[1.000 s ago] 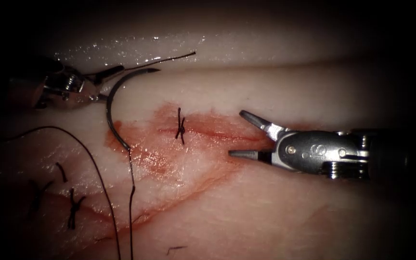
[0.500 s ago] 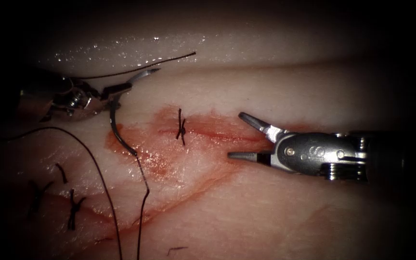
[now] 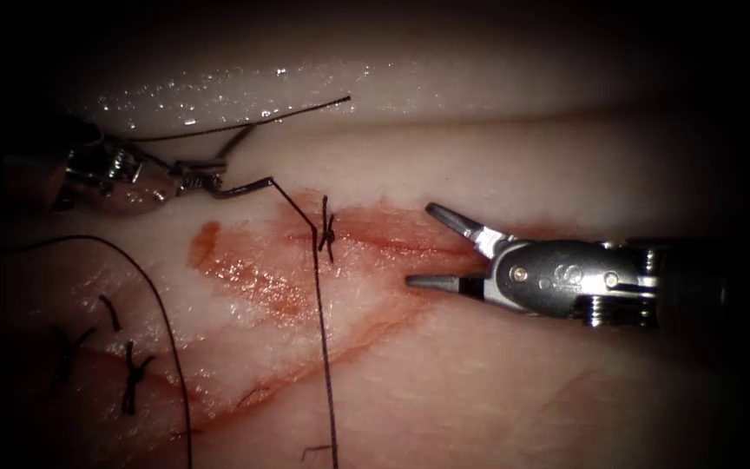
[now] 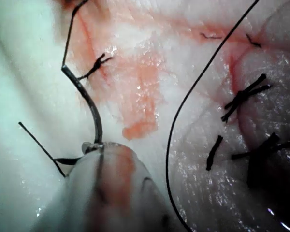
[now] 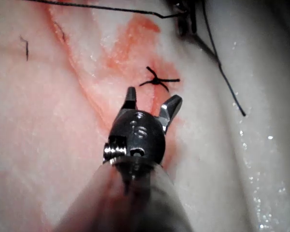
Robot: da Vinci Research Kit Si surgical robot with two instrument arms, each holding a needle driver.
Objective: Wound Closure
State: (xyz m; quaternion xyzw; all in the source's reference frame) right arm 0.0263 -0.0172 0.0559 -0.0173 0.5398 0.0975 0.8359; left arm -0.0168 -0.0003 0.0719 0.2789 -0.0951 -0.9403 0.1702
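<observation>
On the tissue [image 3: 523,391], my left tool [image 3: 205,181] has its jaws shut on the curved needle [image 3: 245,186] about mid-curve. The needle is free of the tissue, up and left of the cut [image 3: 410,247]. In the left wrist view the needle [image 4: 89,104] arcs away from the left tool [image 4: 97,145]. Its thread [image 3: 321,330] leaves the blunt end, crosses a knotted stitch [image 3: 326,227] and runs down out of view. My right tool [image 3: 421,245] hovers at the cut's right end, open and holding nothing; the right wrist view shows this tool [image 5: 152,96] just short of the stitch [image 5: 157,81].
Red fluid [image 3: 245,274] stains the tissue left of the stitch. Older knotted stitches [image 3: 132,375] sit at the lower left, circled by a long thread loop [image 3: 156,300]. A loose thread end [image 3: 288,111] lies along the wet upper ridge.
My left jaws closed on the needle and turned it; its blunt end swung up and right off the tissue. The trailing thread shifted right, onto the stitch. The right tool barely moved.
</observation>
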